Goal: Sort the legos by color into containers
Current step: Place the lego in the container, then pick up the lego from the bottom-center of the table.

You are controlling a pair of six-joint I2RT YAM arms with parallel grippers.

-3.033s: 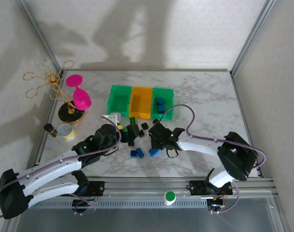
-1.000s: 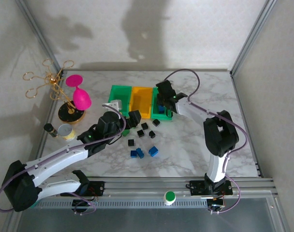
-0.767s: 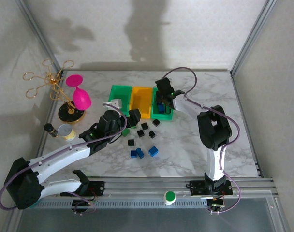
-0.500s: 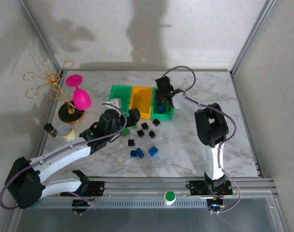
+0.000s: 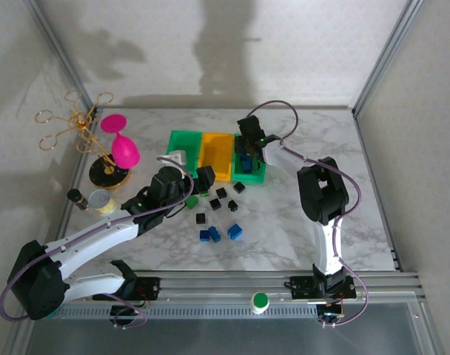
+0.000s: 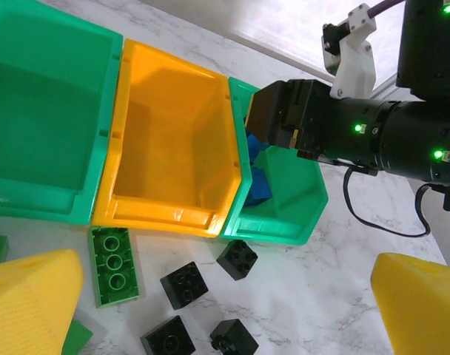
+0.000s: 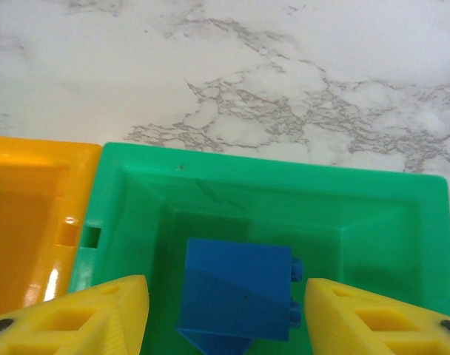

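Three containers stand in a row: a left green bin [image 5: 182,148], an orange bin [image 5: 216,154] and a right green bin [image 5: 254,176]. My right gripper [image 5: 247,151] hovers over the right green bin [image 7: 284,177], open. A blue lego [image 7: 240,292] lies in that bin between the yellow fingers [image 7: 84,314], with a gap on each side. My left gripper [image 6: 225,310] is wide open above several black legos [image 6: 238,259] and a green lego [image 6: 114,265] in front of the bins. More blue legos [image 5: 234,231] lie nearer the arms.
Pink cups [image 5: 121,148] hang on a gold wire stand [image 5: 77,122] at the left, with a small jar [image 5: 101,201] beside it. A green round button [image 5: 260,300] sits on the front rail. Bare marble lies to the right of the bins.
The right gripper moved from the blue lego pile to the right green bin, and its jaws have narrowed slightly. The left gripper moved up toward the bins, then held still.
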